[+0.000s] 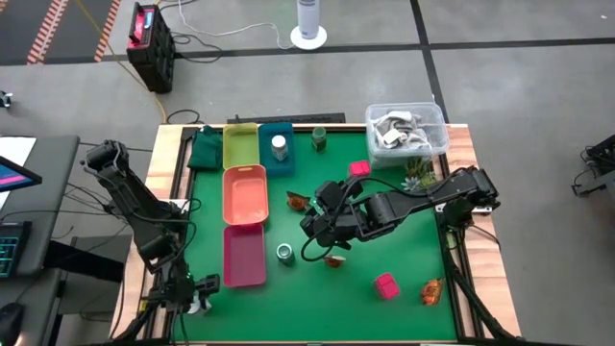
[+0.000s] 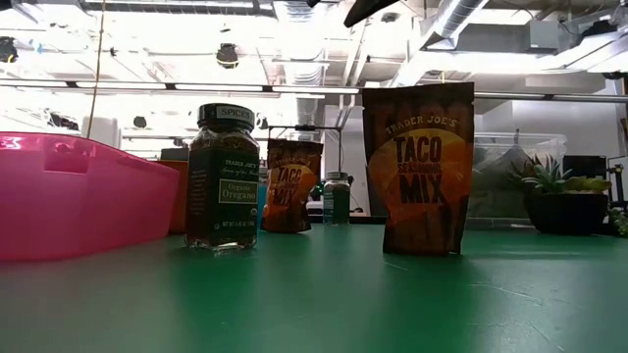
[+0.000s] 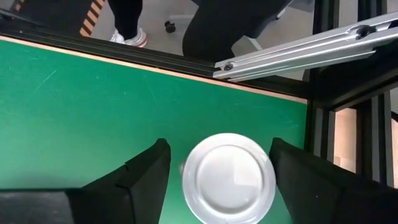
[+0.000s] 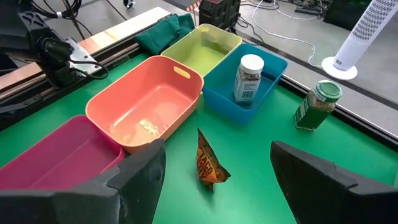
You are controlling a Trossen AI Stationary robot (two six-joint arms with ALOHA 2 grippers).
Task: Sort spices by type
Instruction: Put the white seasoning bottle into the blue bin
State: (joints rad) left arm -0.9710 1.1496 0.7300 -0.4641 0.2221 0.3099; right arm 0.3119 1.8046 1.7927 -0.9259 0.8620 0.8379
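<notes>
My left gripper [image 3: 221, 186] is open at the table's near left corner [image 1: 197, 288]. It points down over a white round jar [image 3: 229, 179], one finger on each side of the lid, with a gap showing. My right gripper [image 4: 217, 186] is open and empty above mid-table [image 1: 322, 226]. It looks down on an orange-brown sachet [image 4: 210, 165]. Another white jar [image 1: 279, 146] stands in the blue tray. Green-lidded jars [image 1: 318, 140] [image 1: 285, 253], pink blocks [image 1: 359, 168] [image 1: 385, 284] and more sachets [image 1: 334, 259] [image 1: 431, 289] stand on the mat.
The yellow [image 1: 240, 144], blue [image 1: 288, 163], orange [image 1: 245, 192] and pink [image 1: 244, 255] trays sit left of centre. A green cloth [image 1: 205, 149] lies beside the yellow one. A clear tub [image 1: 405, 130] and a small plant [image 1: 418, 173] stand at the far right. The low view shows an oregano jar [image 2: 223, 176] and a taco sachet [image 2: 419, 167].
</notes>
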